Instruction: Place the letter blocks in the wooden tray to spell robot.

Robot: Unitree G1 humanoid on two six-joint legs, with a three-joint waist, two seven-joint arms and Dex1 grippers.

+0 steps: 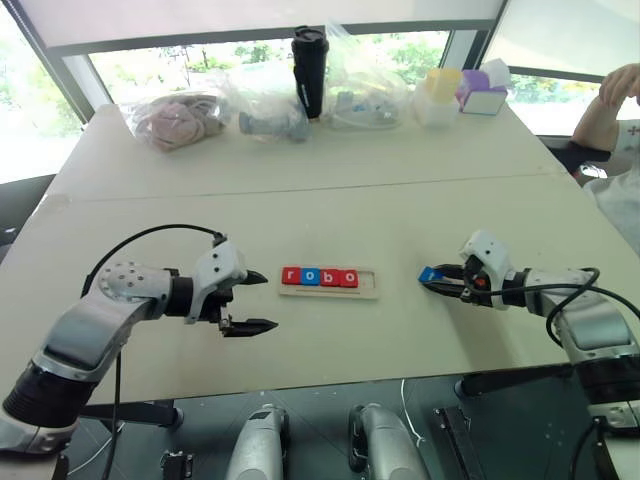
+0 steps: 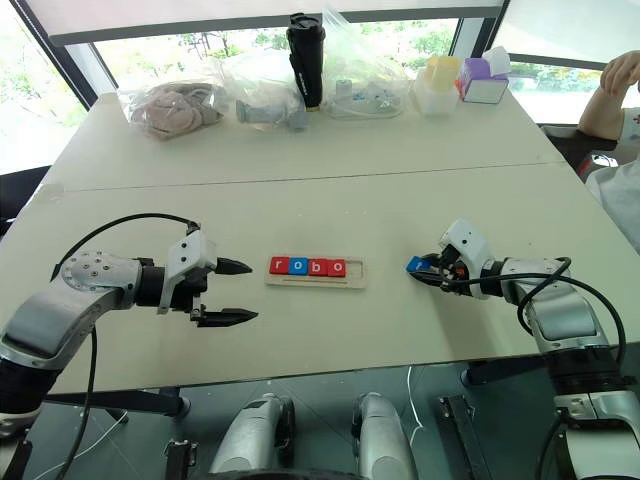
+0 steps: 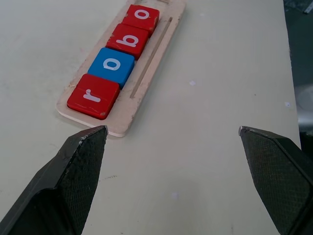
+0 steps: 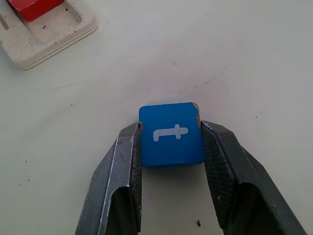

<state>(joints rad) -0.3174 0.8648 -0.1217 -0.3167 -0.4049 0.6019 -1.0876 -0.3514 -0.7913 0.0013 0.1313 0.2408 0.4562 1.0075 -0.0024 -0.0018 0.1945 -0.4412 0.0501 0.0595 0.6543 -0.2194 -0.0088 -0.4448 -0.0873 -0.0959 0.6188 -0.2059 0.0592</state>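
The wooden tray (image 1: 368,292) lies mid-table holding four letter blocks in a row: red r (image 3: 93,96), blue o (image 3: 112,65), red b (image 3: 128,40), red o (image 3: 141,17). Its right end slot (image 4: 73,22) is bare. A blue t block (image 4: 171,134) sits on the table to the tray's right, pinched between the fingers of my right gripper (image 1: 432,280), which is shut on it. To the left of the tray my left gripper (image 1: 262,301) hovers open, pointing toward it, with nothing between its fingers.
Along the table's far edge stand plastic bags (image 1: 178,118), a black tumbler (image 1: 309,70), a yellow-lidded container (image 1: 438,97) and a purple box (image 1: 483,92). A person's arm (image 1: 612,105) rests at the far right. A seam (image 1: 300,190) crosses the tabletop.
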